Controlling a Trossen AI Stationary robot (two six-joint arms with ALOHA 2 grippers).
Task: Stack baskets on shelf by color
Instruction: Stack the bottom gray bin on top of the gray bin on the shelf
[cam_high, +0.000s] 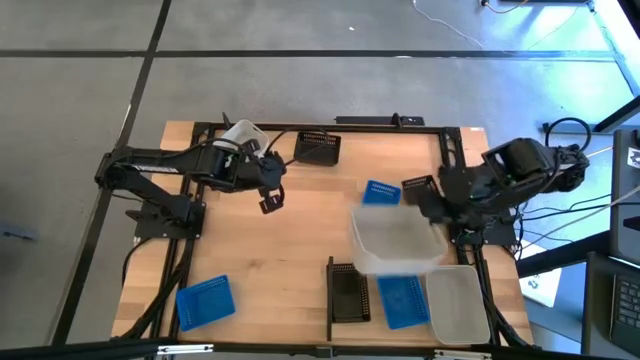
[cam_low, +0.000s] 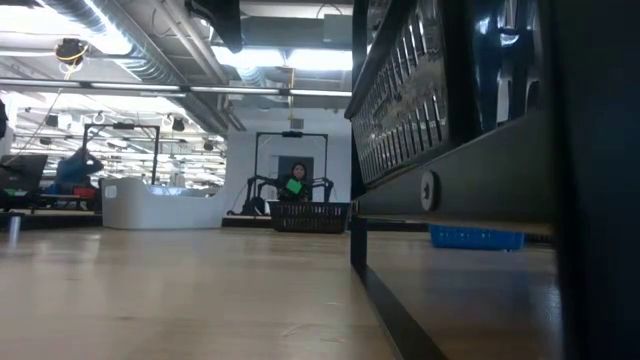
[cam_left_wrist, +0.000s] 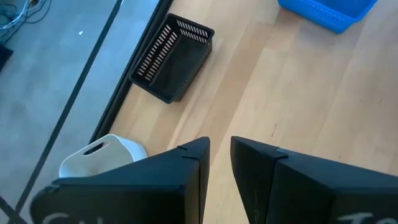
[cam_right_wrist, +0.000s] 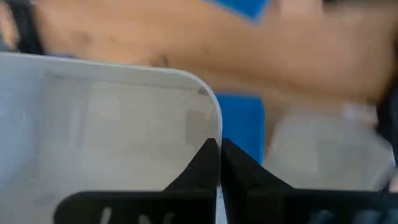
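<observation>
My right gripper (cam_right_wrist: 219, 155) is shut on a translucent white basket (cam_high: 398, 241), held above the table's right half. Near the table's near edge lies the pale shelf (cam_high: 375, 318) with its black upright bar (cam_high: 330, 298). On it sit a black basket (cam_high: 349, 294), a blue one (cam_high: 402, 301) and a white one (cam_high: 458, 304). Loose on the table are two black baskets (cam_high: 318, 148), a blue basket (cam_high: 381, 192), another blue one (cam_high: 205, 301) and a white one (cam_low: 160, 205). My left gripper (cam_high: 270, 202) hovers narrowly open over the far left part of the table, touching nothing. My right gripper pinches the white basket's side wall just below the rim (cam_right_wrist: 214, 127), near a rounded corner, with one finger inside the tub and one outside. The basket appears lifted off the table and roughly level, opening upward.
In the low view the black basket and the bar on the shelf fill the right side close to the camera. The table's black frame (cam_high: 190, 180) runs under my left arm. Bare wood lies in the table's middle (cam_high: 290, 250). A person (cam_low: 295, 185) sits far behind the table.
</observation>
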